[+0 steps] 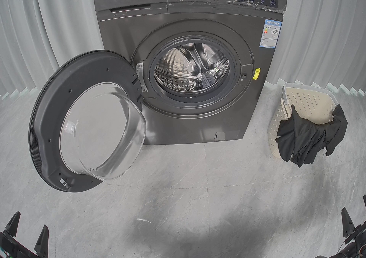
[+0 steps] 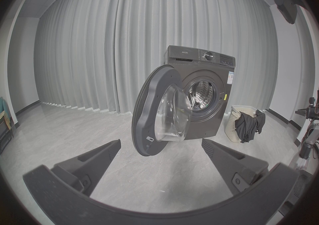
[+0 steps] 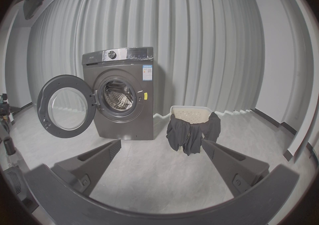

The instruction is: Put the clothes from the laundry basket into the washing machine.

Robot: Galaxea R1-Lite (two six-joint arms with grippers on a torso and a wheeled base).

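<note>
Black clothes (image 1: 309, 137), maybe one, over basket rim (image 1: 309, 87)

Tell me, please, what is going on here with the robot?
Nothing is being handled yet. The left gripper and right gripper are both open and empty, some way back from the washer. Its door stands wide open and the drum looks empty. Dark clothes hang over the rim of the basket beside the washer, on the robot's right.

one washing machine (image 1: 190, 127), one laundry basket (image 1: 310, 103), one clothes bundle (image 1: 305, 137).
</note>
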